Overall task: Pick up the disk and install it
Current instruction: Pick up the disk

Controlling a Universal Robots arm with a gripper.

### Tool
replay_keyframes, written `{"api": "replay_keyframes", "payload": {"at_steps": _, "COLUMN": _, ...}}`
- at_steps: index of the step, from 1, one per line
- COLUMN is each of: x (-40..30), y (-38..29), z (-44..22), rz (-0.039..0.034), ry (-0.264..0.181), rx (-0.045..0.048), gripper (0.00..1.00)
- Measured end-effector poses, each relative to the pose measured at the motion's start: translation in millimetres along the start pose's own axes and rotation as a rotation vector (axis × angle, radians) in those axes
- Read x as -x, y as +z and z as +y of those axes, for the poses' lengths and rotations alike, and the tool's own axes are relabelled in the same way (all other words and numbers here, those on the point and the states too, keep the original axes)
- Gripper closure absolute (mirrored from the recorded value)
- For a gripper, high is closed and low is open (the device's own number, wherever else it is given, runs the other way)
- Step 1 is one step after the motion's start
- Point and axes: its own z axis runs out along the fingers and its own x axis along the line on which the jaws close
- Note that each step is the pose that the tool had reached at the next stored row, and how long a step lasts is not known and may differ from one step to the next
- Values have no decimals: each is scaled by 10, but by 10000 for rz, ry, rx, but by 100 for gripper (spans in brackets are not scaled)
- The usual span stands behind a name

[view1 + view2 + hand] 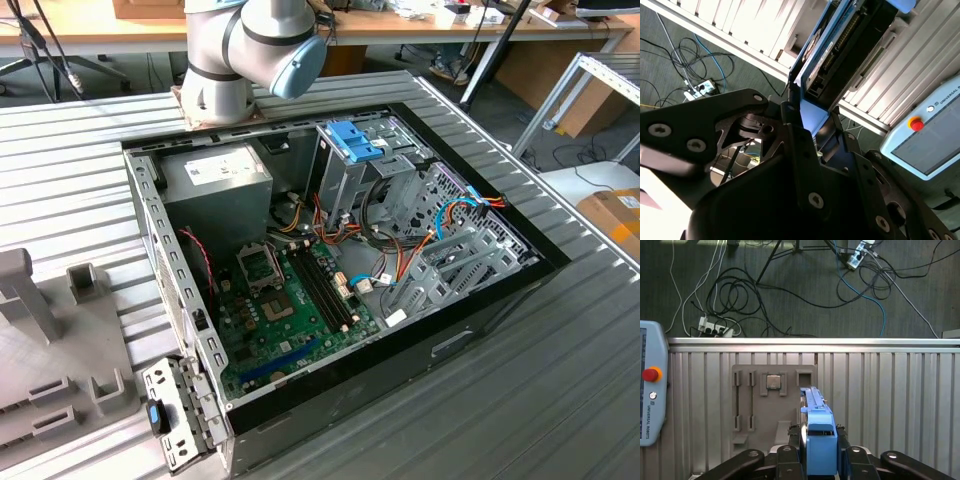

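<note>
Disk, a flat black rectangular drive in bright blue plastic rails, stands edge-on, clenched between the jaws of my black gripper. Ribbed grey metal table lies beyond the jaws. Step, I judge: carrying, install not yet done. Seating calls for square rails and a firm grip.

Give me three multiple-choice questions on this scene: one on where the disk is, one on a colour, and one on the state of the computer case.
1. Where is the disk? A in the claw; B in a drawer; C on a chair.
2. The disk's rails are: A red; B blue; C green.
3. The computer case is: A shut; B open; C upside down.

Answers:
1 A, the claw is closed on the disk in both wrist views.
2 B, bright blue plastic frames the black drive.
3 B, the motherboard lies exposed in the exterior view.
</note>
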Motion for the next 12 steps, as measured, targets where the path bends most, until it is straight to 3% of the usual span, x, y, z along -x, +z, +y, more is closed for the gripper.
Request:
{"api": "replay_keyframes", "payload": {"at_steps": 6, "x": 1, "y": -2, "z": -5, "rz": -1, "ry": 1, "rx": -1, "gripper": 64}}
{"api": "replay_keyframes", "payload": {"at_steps": 12, "x": 3, "y": -3, "z": -69, "rz": 0, "ry": 0, "rx": 0, "gripper": 64}}
